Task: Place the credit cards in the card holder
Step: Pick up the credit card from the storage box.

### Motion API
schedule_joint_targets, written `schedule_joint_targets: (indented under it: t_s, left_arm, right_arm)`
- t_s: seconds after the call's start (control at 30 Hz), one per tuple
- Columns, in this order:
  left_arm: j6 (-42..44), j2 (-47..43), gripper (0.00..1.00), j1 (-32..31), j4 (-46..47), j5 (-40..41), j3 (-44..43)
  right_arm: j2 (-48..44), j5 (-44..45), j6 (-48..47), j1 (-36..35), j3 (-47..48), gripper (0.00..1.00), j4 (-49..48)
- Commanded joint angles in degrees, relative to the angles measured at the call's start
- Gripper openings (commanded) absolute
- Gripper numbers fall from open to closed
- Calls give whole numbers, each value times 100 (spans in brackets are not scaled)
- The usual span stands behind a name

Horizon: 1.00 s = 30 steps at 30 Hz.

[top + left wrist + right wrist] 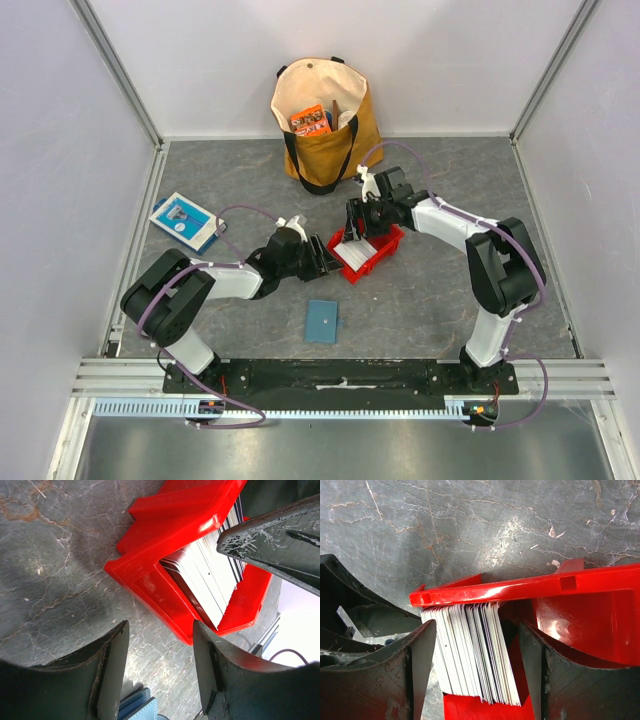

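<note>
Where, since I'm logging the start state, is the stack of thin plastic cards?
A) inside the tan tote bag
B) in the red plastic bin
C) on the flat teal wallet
B: the thin white plastic cards stand on edge inside the red plastic bin.

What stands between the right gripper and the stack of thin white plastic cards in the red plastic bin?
Nothing visible. The right gripper hangs over the red plastic bin with its jaws open on either side of the stack of thin white plastic cards; only the bin's rim borders the stack.
</note>
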<state>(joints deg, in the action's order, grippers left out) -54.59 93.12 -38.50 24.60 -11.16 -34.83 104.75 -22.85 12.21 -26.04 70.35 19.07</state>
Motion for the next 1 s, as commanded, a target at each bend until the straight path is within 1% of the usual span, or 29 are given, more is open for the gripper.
schedule_joint_targets:
  t_s: [0.0,0.27,0.33,0.43,0.47,0.53,0.6,0.63,0.67,0.7,0.77,0.9,0.97]
  left_arm:
    - [-34,22,59,-26,238,-97,-173]
    - [27,48,58,-35,159,-123,-244]
    - [36,39,58,-26,159,-123,-244]
    - [36,48,58,-26,142,-132,-252]
    - [36,40,58,-26,150,-132,-252]
    - [45,48,58,-26,141,-141,-252]
    - [45,48,58,-35,141,-141,-270]
    - [53,48,58,-26,133,-150,-261]
    - [53,48,58,-35,124,-150,-261]
    - [53,48,58,-26,133,-150,-261]
    - [53,48,58,-26,124,-158,-261]
    - [71,48,58,-35,124,-185,-279]
    - [71,48,57,-26,124,-176,-279]
  right_arm:
    - [-323,-176,10,64,-30,72,-105]
    - [-306,-246,-8,117,-47,58,-70]
    - [-306,-272,-17,135,-56,52,-70]
    - [-306,-343,1,178,-56,42,-70]
    - [-315,-343,10,196,-47,41,-70]
    - [-306,-395,10,205,-56,35,-70]
    - [-280,-413,10,231,-47,32,-79]
    - [-262,-422,18,249,-39,26,-70]
    - [-245,-439,19,257,-39,24,-79]
    - [-236,-431,27,275,-39,24,-96]
    - [-201,-431,36,310,-12,20,-96]
    - [-157,-413,80,398,-4,20,-131]
    - [-122,-256,89,433,32,20,-132]
